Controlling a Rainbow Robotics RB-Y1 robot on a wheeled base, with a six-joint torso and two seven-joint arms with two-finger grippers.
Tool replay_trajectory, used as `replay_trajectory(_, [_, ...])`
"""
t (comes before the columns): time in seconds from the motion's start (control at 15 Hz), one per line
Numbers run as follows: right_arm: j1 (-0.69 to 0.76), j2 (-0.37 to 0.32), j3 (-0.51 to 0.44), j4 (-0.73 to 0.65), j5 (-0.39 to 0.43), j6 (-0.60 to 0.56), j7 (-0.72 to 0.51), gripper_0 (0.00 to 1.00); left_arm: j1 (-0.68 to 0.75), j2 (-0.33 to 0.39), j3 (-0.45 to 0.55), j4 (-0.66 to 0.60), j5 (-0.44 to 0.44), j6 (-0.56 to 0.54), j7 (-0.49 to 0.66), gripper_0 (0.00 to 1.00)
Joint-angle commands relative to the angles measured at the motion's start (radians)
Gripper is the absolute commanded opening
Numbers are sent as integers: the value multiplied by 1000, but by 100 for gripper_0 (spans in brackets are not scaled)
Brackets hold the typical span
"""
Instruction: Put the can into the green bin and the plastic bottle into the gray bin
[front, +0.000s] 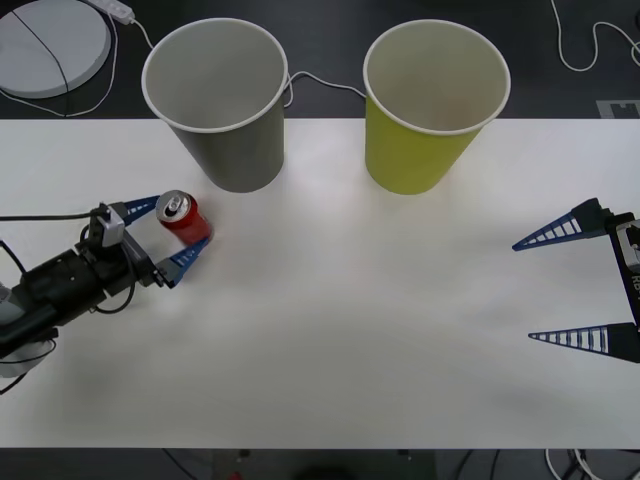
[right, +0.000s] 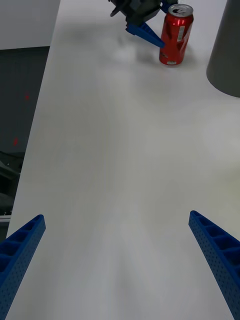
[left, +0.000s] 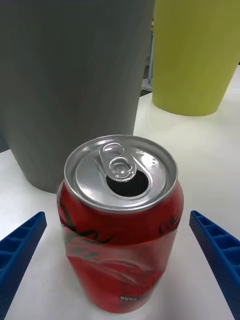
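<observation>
White desk (front: 350, 330): upright can (front: 184, 219) between the spread fingers of the left tool (front: 168, 236), ungrasped, gray bin (front: 218, 102) just beyond; right tool (front: 555, 285) released, well apart.

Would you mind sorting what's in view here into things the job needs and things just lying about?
Job:
- can, upright between the open left gripper's fingers
- green bin
- gray bin
- right gripper, open, waiting at the table's right

Lying about:
- white round device and cables behind the table
</observation>
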Motion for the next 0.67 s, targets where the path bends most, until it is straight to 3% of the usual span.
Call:
replay_trajectory(0.07, [0,0,0,0,0,0,0,100,-18,-17,0,1,-20,27,3,100])
replay_trajectory(0.53, [0,0,0,0,0,0,0,100,-85,-57,-1,93,-30,22,-6,100])
replay_trajectory(0.6, [0,0,0,0,0,0,0,100,-85,-59,-3,95,-30,22,-4,74])
replay_trajectory(0.67, [0,0,0,0,0,0,0,100,-85,-59,-3,95,-30,19,-6,10])
